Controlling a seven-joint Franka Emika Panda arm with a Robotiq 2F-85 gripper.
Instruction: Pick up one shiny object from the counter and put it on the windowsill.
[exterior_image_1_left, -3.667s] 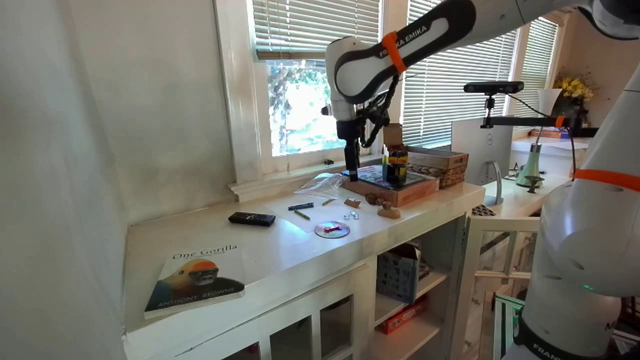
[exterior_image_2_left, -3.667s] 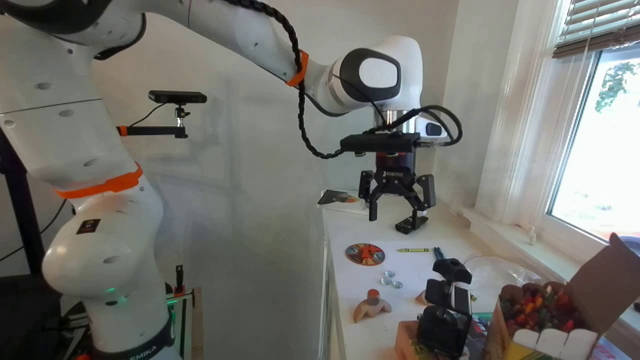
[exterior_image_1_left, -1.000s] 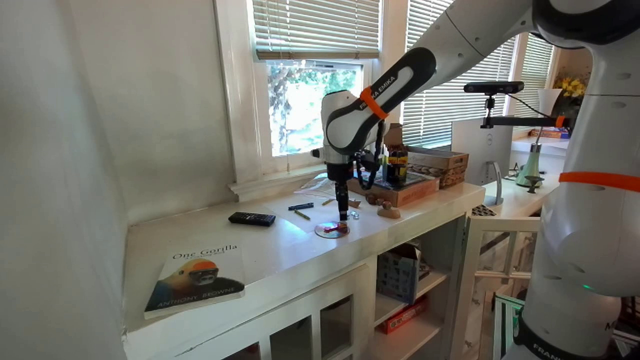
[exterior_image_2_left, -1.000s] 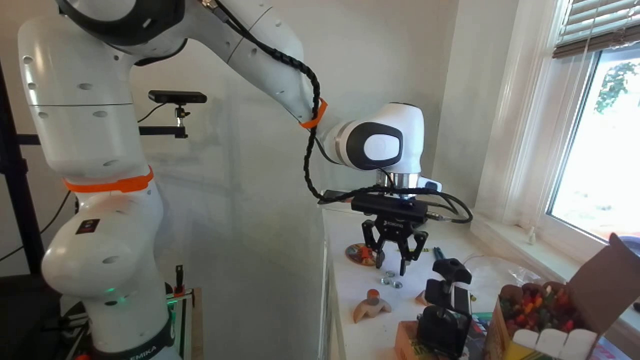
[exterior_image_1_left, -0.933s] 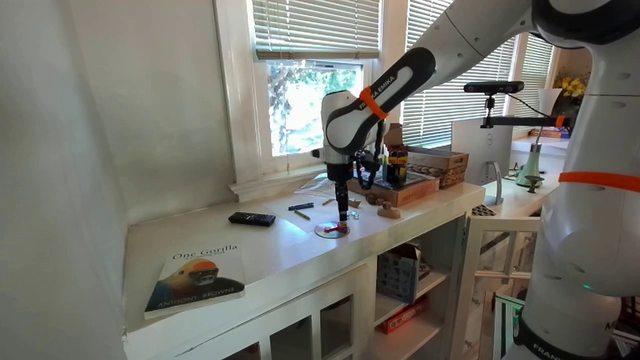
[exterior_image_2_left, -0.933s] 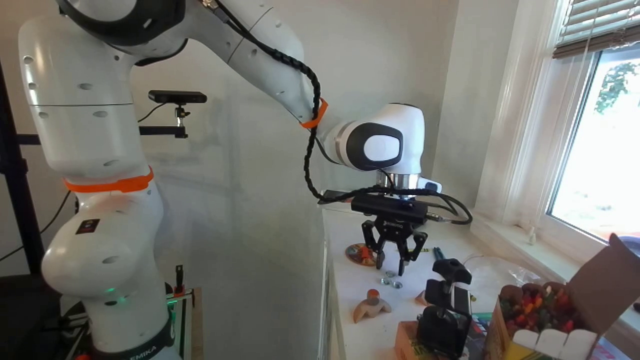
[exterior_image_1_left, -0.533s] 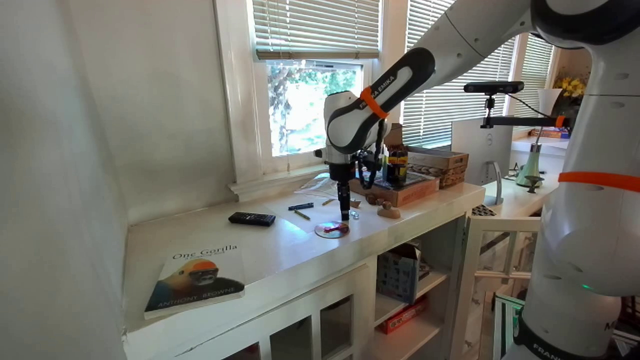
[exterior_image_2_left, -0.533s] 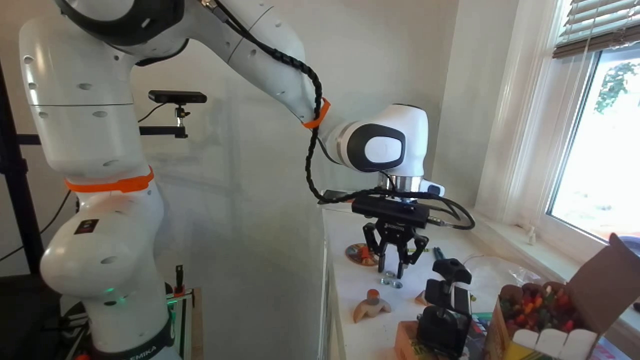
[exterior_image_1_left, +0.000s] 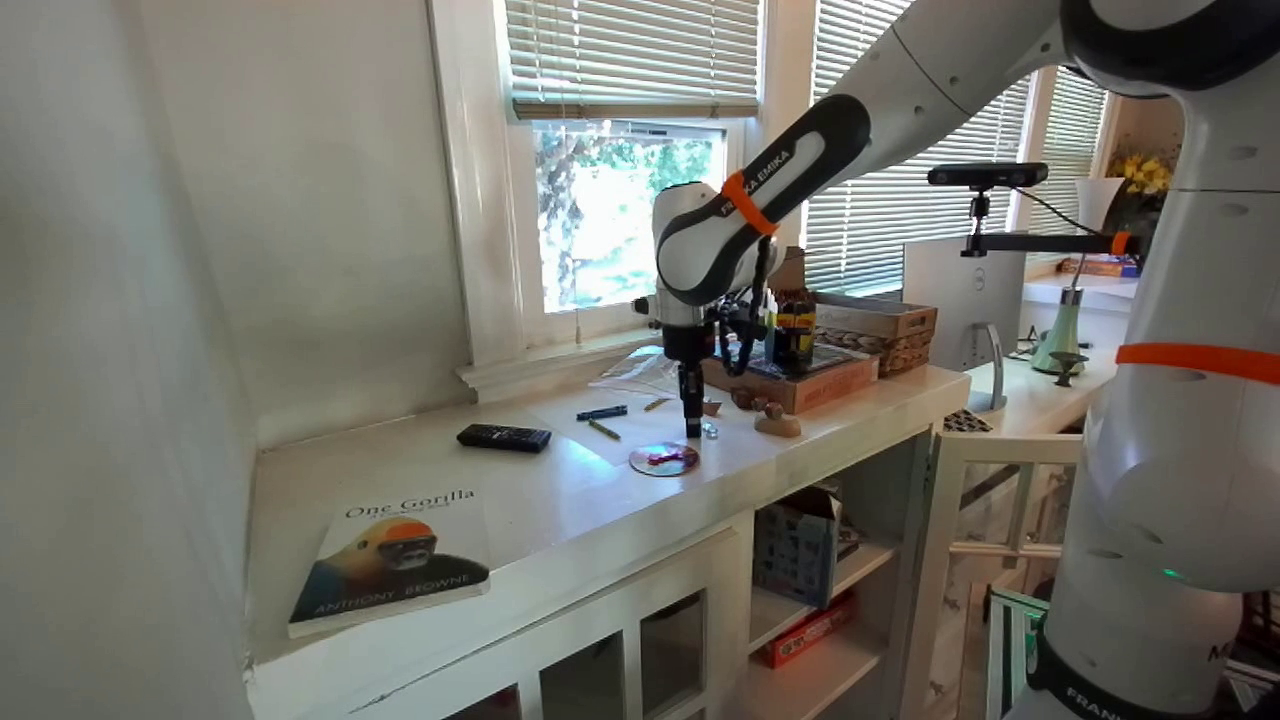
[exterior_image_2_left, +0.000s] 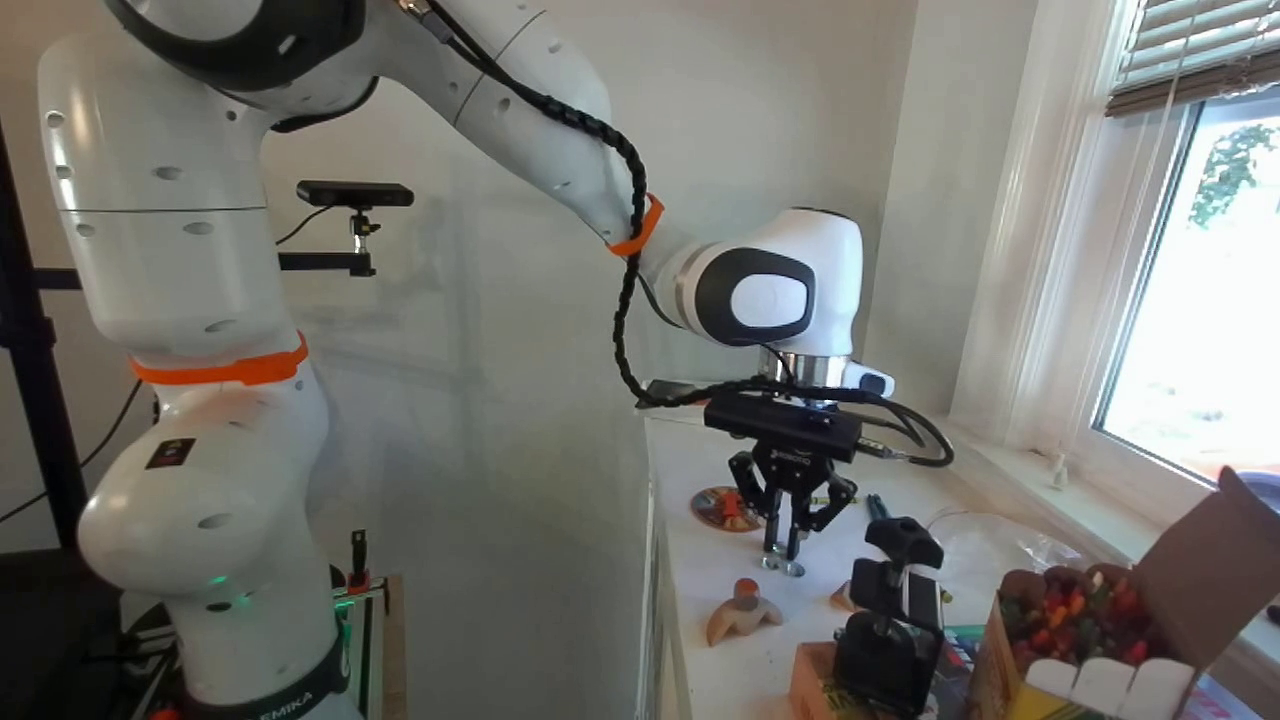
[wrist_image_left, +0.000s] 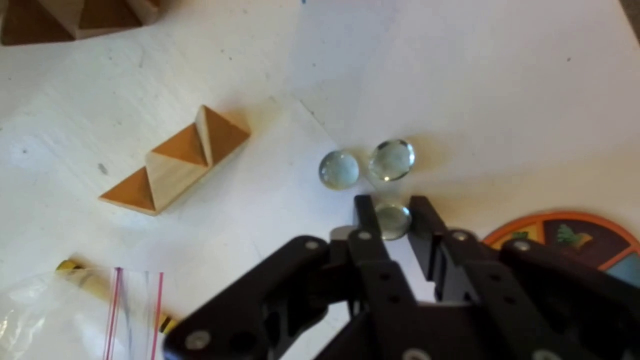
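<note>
Three clear glass beads sit near each other on the white counter. In the wrist view, one glass bead lies between my gripper's fingertips, which touch it on both sides; my gripper is shut on it. Beyond the tips lie two more shiny beads, apart from the fingers. Both exterior views show the gripper pointing straight down, tips at counter height. The white windowsill runs along the window base behind the counter, above its surface.
A colourful round disc lies close beside the gripper. Nearby are a wooden triangle piece, a crayon and a clear plastic bag. A black clamp and a crayon box stand nearer the camera. A remote lies farther off.
The arm has come down to the counter. Over the last second the gripper shifted slightly away from the disc, and its fingers closed in on the bead.
</note>
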